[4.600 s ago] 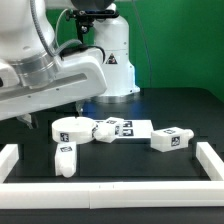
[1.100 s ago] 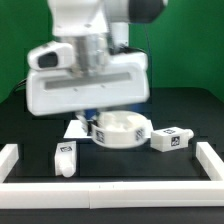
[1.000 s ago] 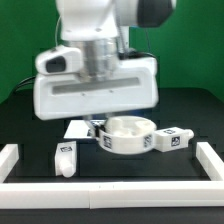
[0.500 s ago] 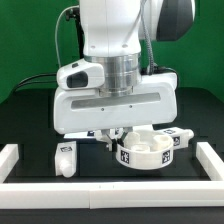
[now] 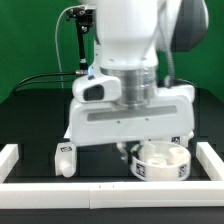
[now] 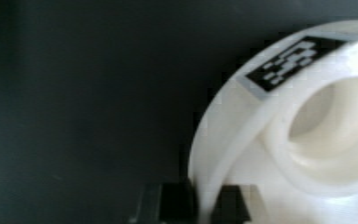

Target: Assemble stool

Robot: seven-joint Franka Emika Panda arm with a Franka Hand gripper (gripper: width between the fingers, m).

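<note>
The big white robot arm [image 5: 130, 60] fills the exterior view. Its gripper [image 6: 202, 203] is pinched on the rim of the round, thick white plastic stool seat [image 5: 162, 160], probably to place it hollow side up near the white edge rail [image 5: 212, 158] on the exterior view's right. A short white leg [image 5: 65, 160] stands well apart. Below is the matte black table [image 5: 100, 163], and behind it a green backdrop [image 5: 30, 40].

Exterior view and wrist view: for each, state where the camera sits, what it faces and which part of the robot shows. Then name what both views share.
Exterior view: sits off the arm, above the table's near edge, facing across the black table; shows the arm over the seat, with one leg at the exterior view's left.
Wrist view: sits on the wrist, looking along the gripper; its dark fingertips clamp the seat's rim.
Shared: the seat, the fingertips and the black table.
</note>
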